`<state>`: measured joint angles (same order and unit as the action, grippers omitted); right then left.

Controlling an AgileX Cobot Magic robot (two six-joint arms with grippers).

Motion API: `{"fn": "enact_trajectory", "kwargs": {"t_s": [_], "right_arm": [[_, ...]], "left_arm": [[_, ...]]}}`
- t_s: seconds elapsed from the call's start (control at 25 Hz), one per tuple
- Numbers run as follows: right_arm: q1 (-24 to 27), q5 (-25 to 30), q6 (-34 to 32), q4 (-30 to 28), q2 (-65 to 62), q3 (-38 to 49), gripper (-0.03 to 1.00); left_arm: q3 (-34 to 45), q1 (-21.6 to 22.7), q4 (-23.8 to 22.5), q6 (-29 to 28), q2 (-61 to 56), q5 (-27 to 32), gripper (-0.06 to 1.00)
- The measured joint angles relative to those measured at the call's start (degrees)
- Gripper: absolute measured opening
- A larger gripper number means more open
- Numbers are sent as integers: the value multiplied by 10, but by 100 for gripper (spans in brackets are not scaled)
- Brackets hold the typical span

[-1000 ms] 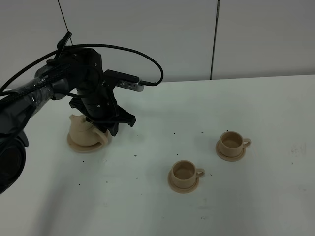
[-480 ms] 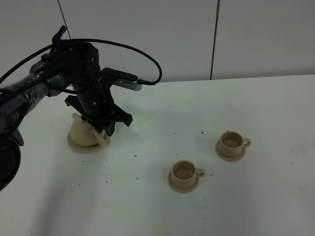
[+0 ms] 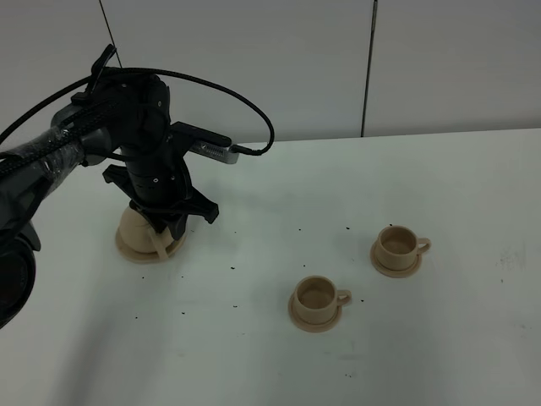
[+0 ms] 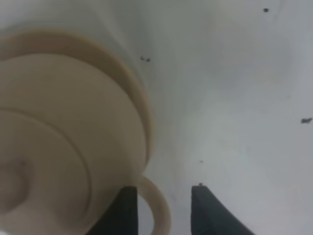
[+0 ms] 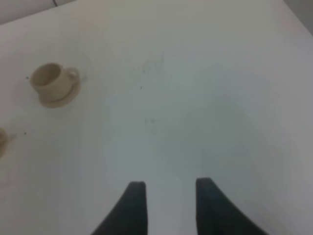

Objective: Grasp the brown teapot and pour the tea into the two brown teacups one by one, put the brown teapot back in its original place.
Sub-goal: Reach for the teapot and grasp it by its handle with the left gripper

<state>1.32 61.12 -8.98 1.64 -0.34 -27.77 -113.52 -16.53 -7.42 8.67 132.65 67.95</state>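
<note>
Teapot (image 3: 135,230) upright on wide saucer (image 3: 133,254), 9 o'clock side of table (image 3: 254,355), lid on. Left gripper (image 4: 164,193) directly over pot, down at handle (image 4: 159,208) on pot's 4 o'clock side: loop between the two fingers, against one, clear gap to the other. Jaws apart, not clamped on anything. Two cups on saucers, well apart from pot toward 4 o'clock: near one (image 3: 319,295), far one (image 3: 397,243). Pale print on grey camera block (image 3: 215,150): too small to read. Left arm (image 3: 76,148) reaching in from 9 o'clock edge, wrist bent steeply downward. Right gripper (image 5: 166,196) spread, holding nothing, above table.
</note>
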Motion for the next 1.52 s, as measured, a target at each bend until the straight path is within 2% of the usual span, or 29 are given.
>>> {"fn": "enact_trajectory", "kwargs": {"t_s": [1.04, 1.28, 1.52], "right_arm": [[0, 0, 0, 0, 0, 0, 24], [0, 0, 0, 0, 0, 0, 24], [0, 0, 0, 0, 0, 0, 24]], "left_arm": [[-2, 9, -13, 6, -2, 0, 34], [-5, 10, 21, 32, -2, 0, 34], [-5, 10, 35, 34, -2, 0, 34]]}}
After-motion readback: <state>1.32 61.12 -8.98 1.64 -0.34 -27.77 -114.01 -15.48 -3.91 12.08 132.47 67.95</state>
